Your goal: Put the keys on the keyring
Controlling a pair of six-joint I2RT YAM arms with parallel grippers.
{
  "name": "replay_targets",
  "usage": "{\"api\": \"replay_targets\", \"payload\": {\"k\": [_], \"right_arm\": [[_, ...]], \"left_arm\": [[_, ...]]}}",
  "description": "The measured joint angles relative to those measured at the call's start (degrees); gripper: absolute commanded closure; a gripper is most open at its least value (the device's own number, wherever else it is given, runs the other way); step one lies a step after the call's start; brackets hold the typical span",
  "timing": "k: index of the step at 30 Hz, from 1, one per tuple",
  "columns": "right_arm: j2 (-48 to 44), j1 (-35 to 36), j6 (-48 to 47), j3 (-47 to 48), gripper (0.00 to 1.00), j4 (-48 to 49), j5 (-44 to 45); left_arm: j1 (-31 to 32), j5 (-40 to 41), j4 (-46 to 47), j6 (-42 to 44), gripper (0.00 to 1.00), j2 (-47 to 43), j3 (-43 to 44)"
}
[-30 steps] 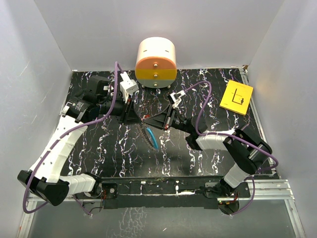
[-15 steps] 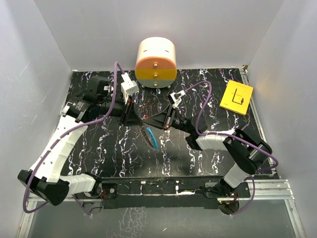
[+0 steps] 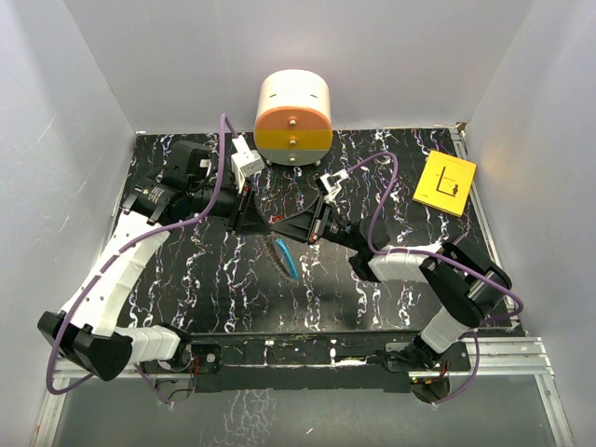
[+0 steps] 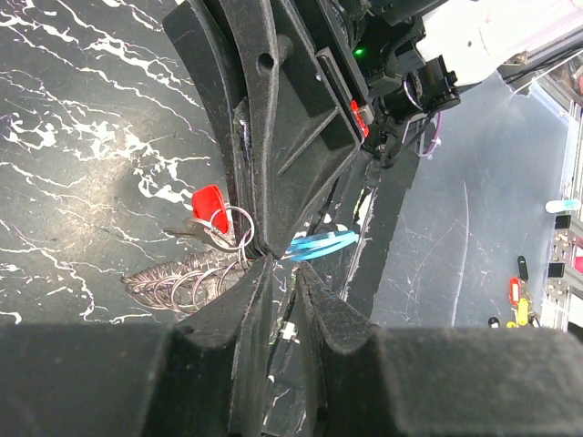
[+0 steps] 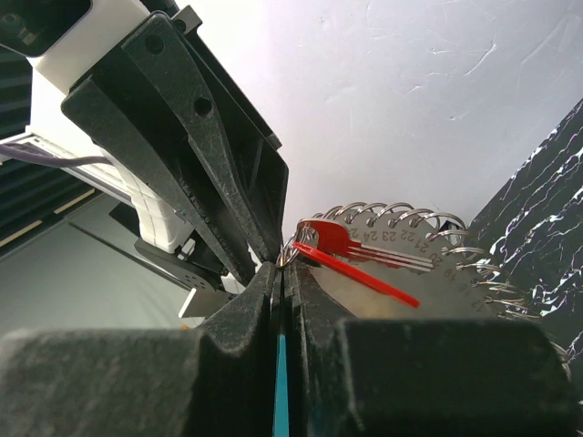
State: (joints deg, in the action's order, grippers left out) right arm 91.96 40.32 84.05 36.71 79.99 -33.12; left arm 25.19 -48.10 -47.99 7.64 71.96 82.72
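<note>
The keyring (image 3: 283,255) hangs between my two grippers above the middle of the table. It has a bright-blue band (image 4: 319,244) and a ribbed coil of wire loops (image 4: 182,284). The red key (image 4: 209,201) sits on a small metal ring at the coil's end, and also shows in the right wrist view (image 5: 332,238). My right gripper (image 5: 282,269) is shut on the small metal ring. My left gripper (image 4: 282,264) meets it tip to tip, jaws nearly together, pinching at the small ring. In the top view the left gripper (image 3: 253,222) and right gripper (image 3: 277,226) touch.
An orange and white cylinder (image 3: 293,116) stands at the back centre. A yellow card (image 3: 445,182) lies at the back right. Grey walls close in the black marbled table (image 3: 186,279) on three sides.
My left arm's wrist has shifted slightly toward the back and right. The grippers stay tip to tip with the keyring hanging below.
</note>
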Motion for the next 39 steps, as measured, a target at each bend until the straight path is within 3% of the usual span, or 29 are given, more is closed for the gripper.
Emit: {"api": "replay_targets", "payload": {"k": [10, 39], "right_arm": [[0.00, -0.26, -0.04, 0.02, 0.92, 0.00, -0.11], [-6.05, -0.52, -5.14, 2.25, 0.92, -0.04, -9.53]], "left_arm": [[-0.02, -1.25, -0.33, 0.61, 0.91, 0.33, -0.02], [-0.33, -6.95, -11.67, 9.44, 0.90, 6.71, 6.36]]}}
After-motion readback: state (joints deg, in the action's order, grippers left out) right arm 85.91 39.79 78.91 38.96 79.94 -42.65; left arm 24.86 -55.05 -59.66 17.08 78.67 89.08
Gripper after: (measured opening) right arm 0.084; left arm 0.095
